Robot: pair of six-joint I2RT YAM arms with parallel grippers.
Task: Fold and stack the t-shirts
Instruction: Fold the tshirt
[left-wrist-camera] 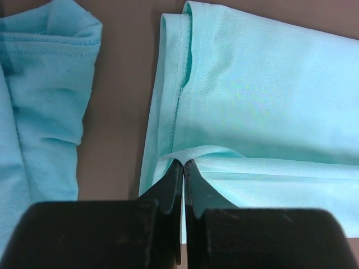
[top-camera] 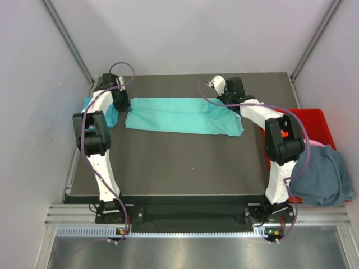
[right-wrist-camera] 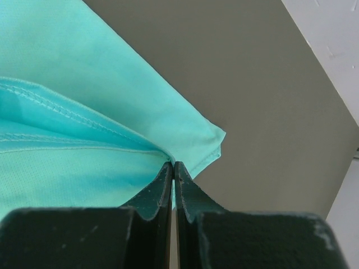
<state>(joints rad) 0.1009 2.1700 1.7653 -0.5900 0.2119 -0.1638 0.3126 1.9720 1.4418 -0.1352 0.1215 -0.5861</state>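
Note:
A mint-teal t-shirt lies folded into a long strip across the back of the table. My left gripper is shut on a raised fold at its left end. My right gripper is shut on the cloth just inside its right corner. The mint-teal t-shirt shows a hemmed sleeve edge in the left wrist view, and a stitched hem in the right wrist view. A brighter cyan-blue t-shirt lies bunched at the far left. A slate grey-blue t-shirt is draped over the crate.
A red plastic crate stands off the table's right edge. The dark table has bare surface in front of the strip. Grey walls close in on the left, back and right. The table's right edge runs well away from the held corner.

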